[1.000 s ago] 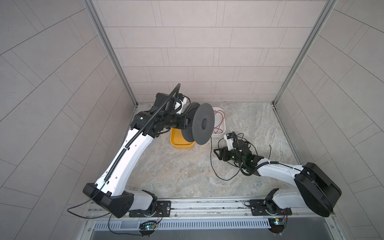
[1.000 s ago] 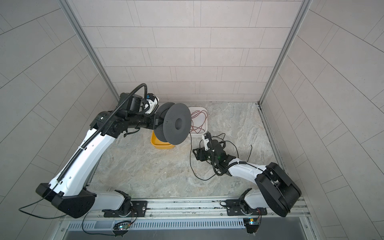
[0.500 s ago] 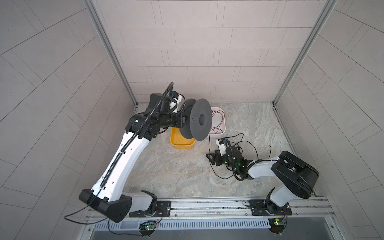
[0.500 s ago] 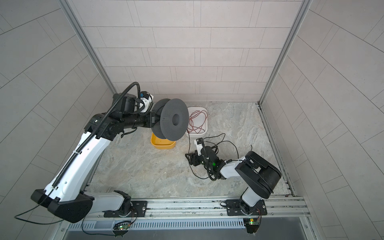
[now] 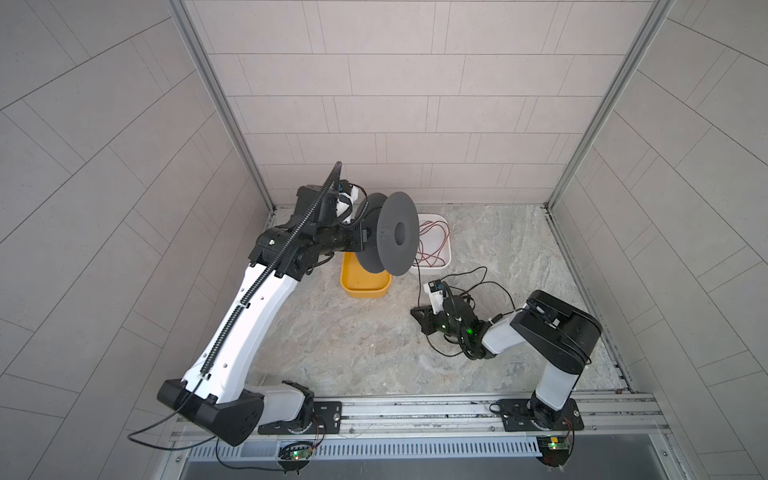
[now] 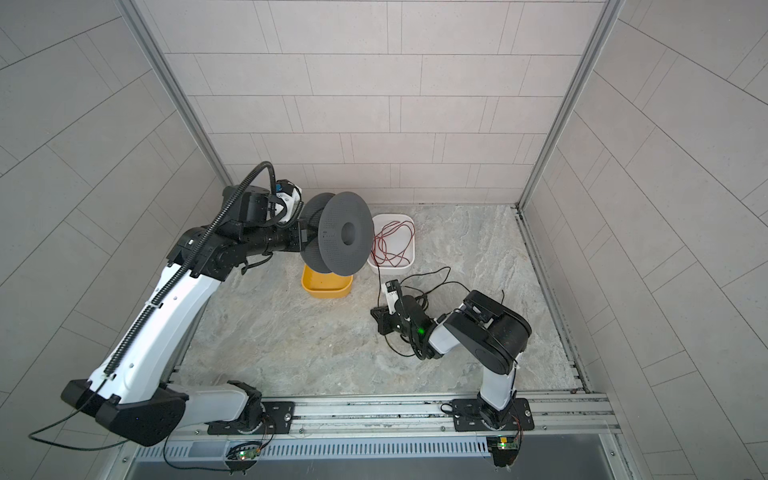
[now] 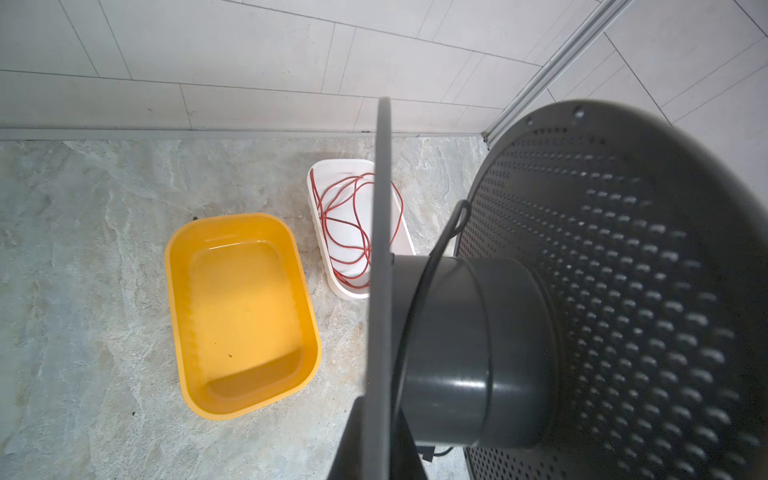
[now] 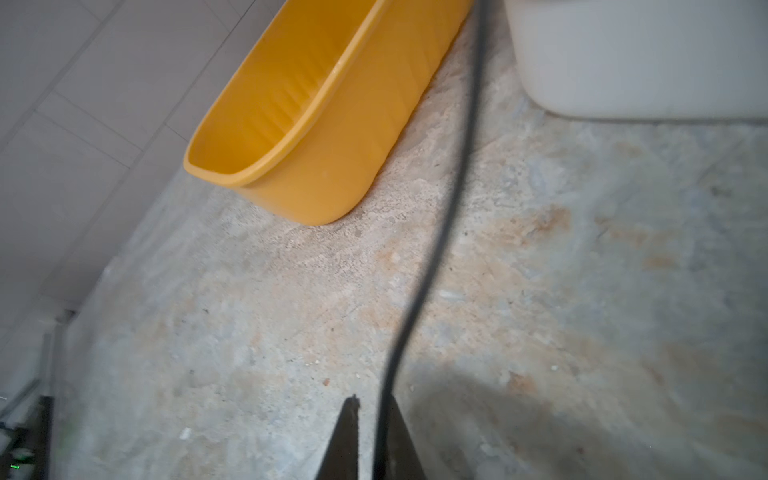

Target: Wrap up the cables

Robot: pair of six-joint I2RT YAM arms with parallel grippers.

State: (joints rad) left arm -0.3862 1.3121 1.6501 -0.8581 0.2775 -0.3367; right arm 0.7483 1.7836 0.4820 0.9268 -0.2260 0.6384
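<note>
Left gripper (image 5: 365,239): clamped shut on flange of dark grey perforated plastic spool (image 5: 388,253), raised off stone-patterned worktop (image 5: 353,340). Right gripper (image 8: 374,419): pinched closed on thin black cable (image 8: 440,232); end looped at spool hub, slack loosely looped on worktop beside it.

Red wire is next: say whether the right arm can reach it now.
Probably not yet: right gripper is shut on the cable, though the red wire lies uncovered in its tray nearby.
</note>
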